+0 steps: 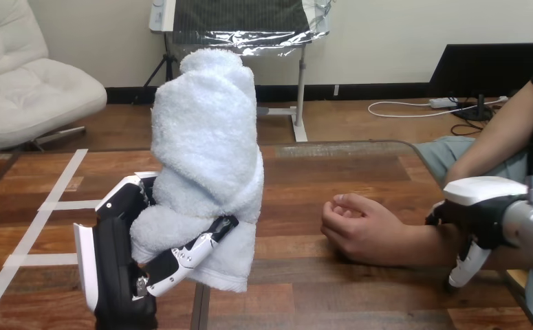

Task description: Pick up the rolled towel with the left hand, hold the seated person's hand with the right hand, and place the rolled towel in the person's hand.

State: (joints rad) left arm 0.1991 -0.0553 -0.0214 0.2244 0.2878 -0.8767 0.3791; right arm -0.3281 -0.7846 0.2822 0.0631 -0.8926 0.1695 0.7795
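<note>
While it hangs over the table at near left, left hand: side-on, fingers and thumb clamped round the rolled towel near its base.
rolled towel: upright, well apart from the person's hand.
right hand: back up, over the person's wrist; grip cannot tell.
person's hand: resting on table at right, loosely curled.
room: bare wood between towel and person's hand; white tape strips at left.

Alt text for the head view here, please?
The robot's left hand grips a rolled white towel, held upright above the wooden table. At the right, the person's hand rests loosely curled on the table, with the robot's right hand over their forearm.
</note>
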